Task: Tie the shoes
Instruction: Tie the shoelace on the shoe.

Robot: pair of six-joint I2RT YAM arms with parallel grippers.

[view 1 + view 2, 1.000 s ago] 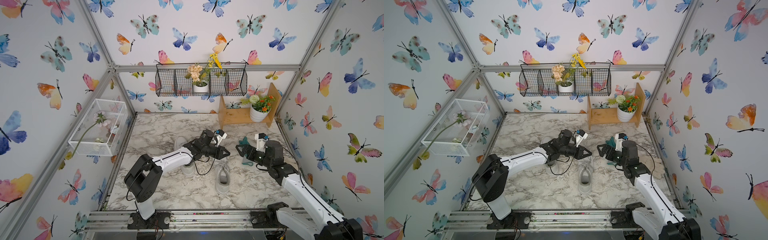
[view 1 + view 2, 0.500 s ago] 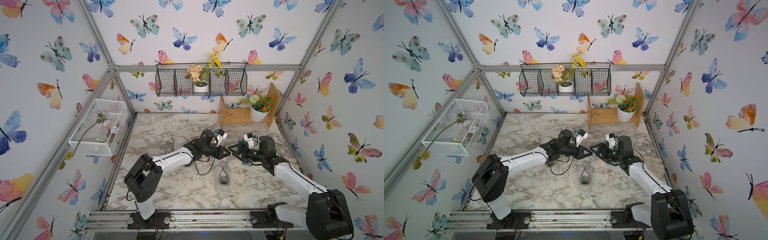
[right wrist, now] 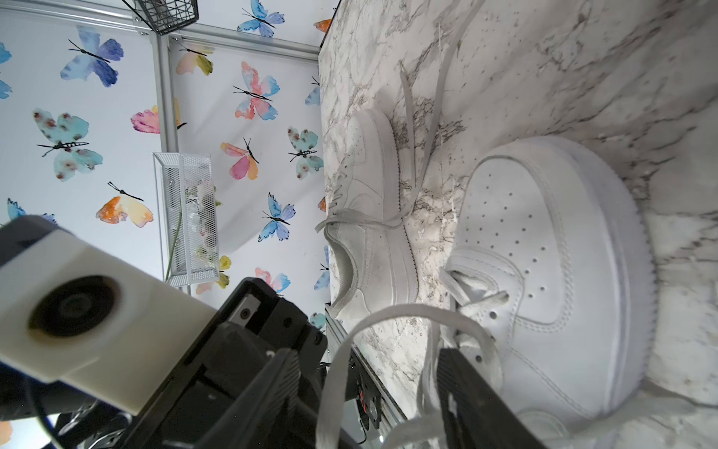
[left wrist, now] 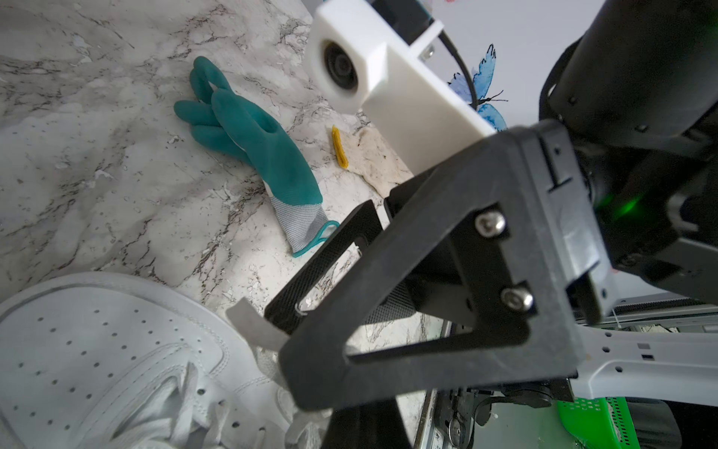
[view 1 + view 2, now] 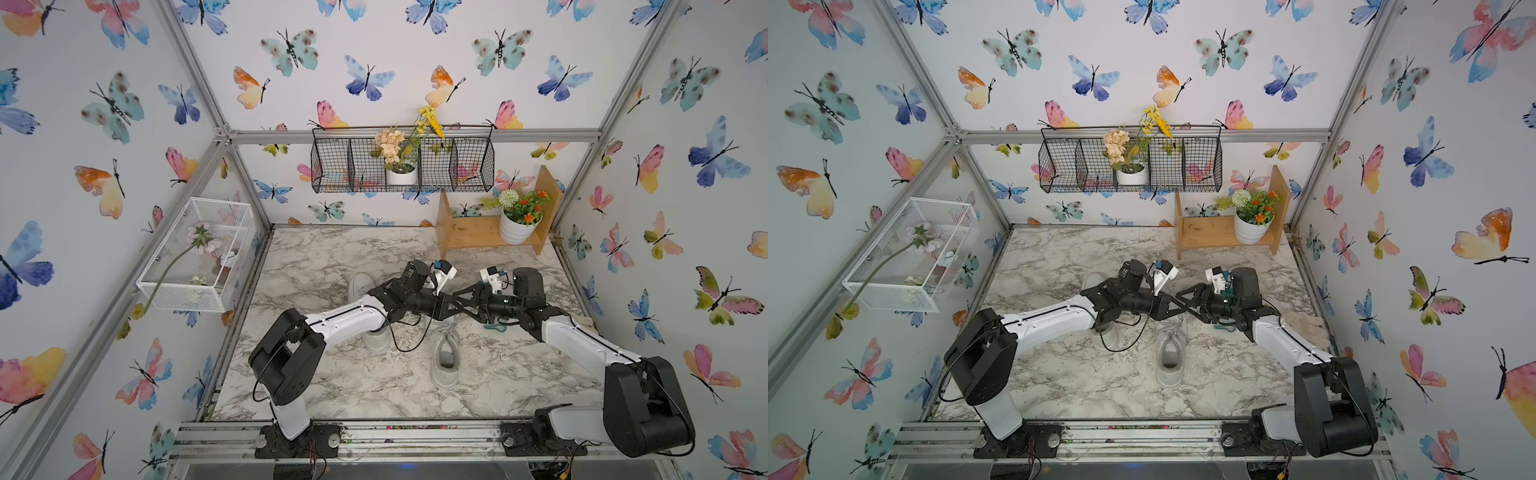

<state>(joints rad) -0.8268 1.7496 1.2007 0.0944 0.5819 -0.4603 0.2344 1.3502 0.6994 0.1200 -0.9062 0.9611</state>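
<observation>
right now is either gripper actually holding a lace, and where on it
Not clearly. The right gripper stands open around a raised lace loop off the shoe, unclamped. The left gripper is shut; what it pinches is hidden.

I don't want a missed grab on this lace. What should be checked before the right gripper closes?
1. Lace runs between the jaws of the right gripper: ok.
2. Right gripper clamped on it: not ok, jaws stand apart.
3. Left gripper shut: ok; whether it grips the lace: cannot tell.
4. Teal glove clear of the lace: ok, it lies apart.
5. Other shoe tied: not ok, its laces lie loose.
</observation>
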